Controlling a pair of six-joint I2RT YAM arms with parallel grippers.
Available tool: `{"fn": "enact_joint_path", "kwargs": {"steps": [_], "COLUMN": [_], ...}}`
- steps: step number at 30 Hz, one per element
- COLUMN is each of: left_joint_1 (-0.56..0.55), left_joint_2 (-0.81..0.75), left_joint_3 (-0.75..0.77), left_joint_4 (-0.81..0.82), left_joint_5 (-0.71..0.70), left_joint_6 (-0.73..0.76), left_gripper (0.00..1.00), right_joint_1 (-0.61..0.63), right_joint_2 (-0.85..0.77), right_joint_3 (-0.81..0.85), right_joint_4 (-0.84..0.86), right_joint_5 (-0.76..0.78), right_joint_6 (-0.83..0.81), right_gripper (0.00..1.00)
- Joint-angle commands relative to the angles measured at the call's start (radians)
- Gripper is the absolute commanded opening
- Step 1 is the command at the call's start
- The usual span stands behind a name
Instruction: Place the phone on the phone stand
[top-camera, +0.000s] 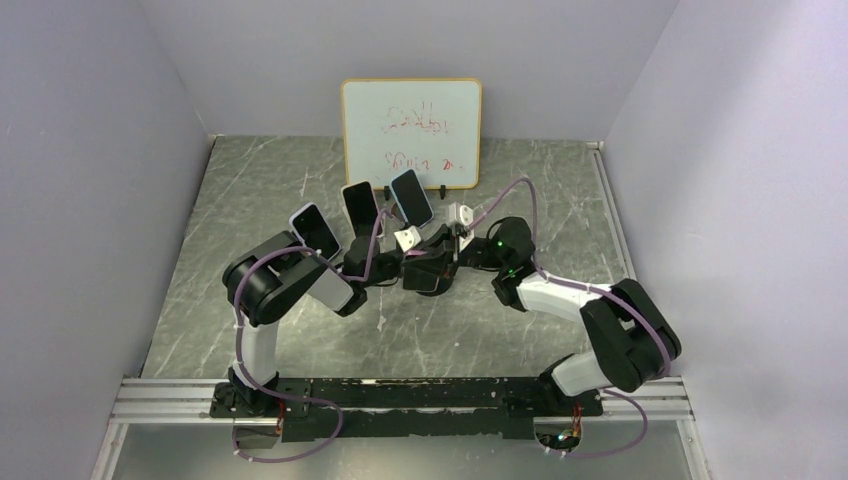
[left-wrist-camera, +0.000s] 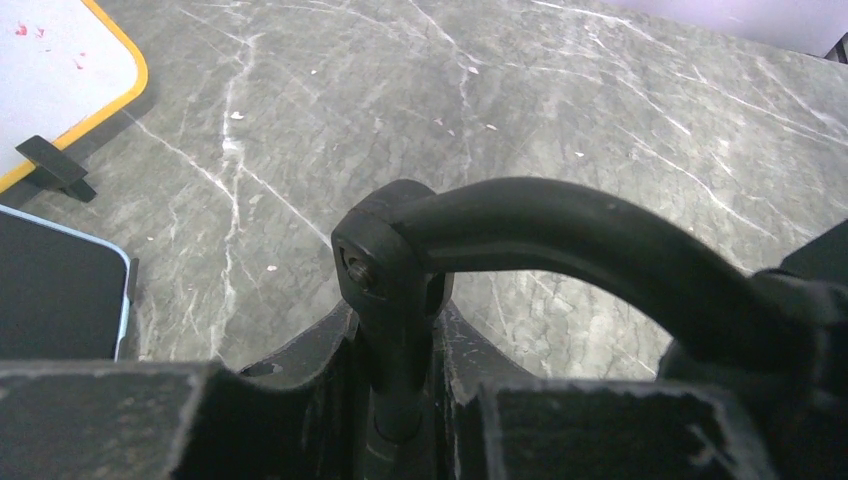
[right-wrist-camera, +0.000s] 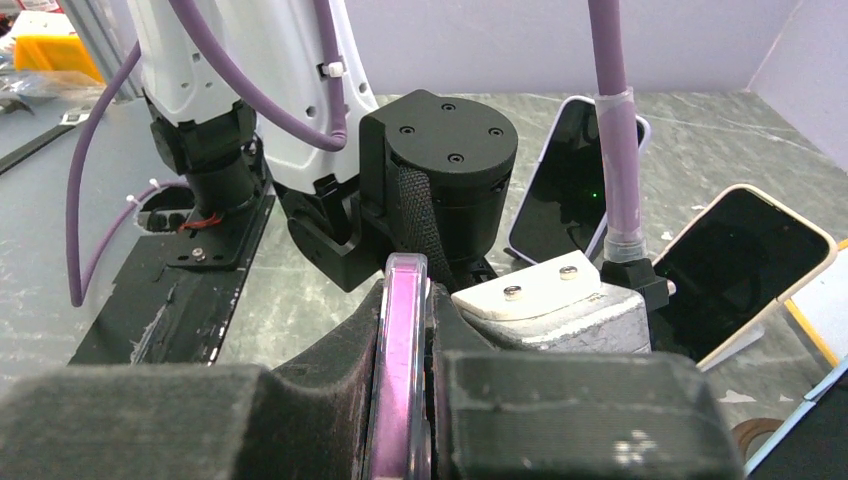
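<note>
My left gripper (left-wrist-camera: 400, 410) is shut on the upright post of a black phone stand (left-wrist-camera: 395, 270), whose curved arm (left-wrist-camera: 570, 220) sweeps to the right just above the table. My right gripper (right-wrist-camera: 402, 400) is shut on a purple phone (right-wrist-camera: 400, 320), held edge-on between the pads. In the top view the left gripper (top-camera: 405, 272) and the right gripper (top-camera: 445, 262) meet nose to nose at the table's middle. The stand and the purple phone are hidden among them there.
Three other phones stand propped in a row (top-camera: 315, 228), (top-camera: 360, 207), (top-camera: 411, 197) just behind the grippers. A whiteboard (top-camera: 411, 133) leans on the back wall. In the right wrist view, two of the phones (right-wrist-camera: 565, 180), (right-wrist-camera: 740, 265) are close on the right.
</note>
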Motion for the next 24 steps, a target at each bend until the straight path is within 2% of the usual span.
{"fn": "enact_joint_path", "kwargs": {"steps": [1, 16, 24], "left_joint_1": [-0.126, -0.127, -0.127], "left_joint_2": [0.044, 0.040, 0.046], "left_joint_3": [-0.060, -0.071, -0.070], "left_joint_4": [-0.202, -0.184, -0.174], "left_joint_5": [0.227, 0.190, 0.171], "left_joint_6": [0.014, 0.015, 0.013], "left_gripper": [0.05, 0.05, 0.05], "right_joint_1": [-0.053, -0.062, -0.075], "right_joint_2": [-0.028, -0.062, -0.065], "right_joint_3": [0.016, 0.043, 0.052], "right_joint_4": [0.072, -0.098, -0.119], "right_joint_5": [0.237, 0.334, 0.347], "right_joint_6": [-0.152, -0.255, -0.269], "right_gripper": [0.00, 0.00, 0.00]}}
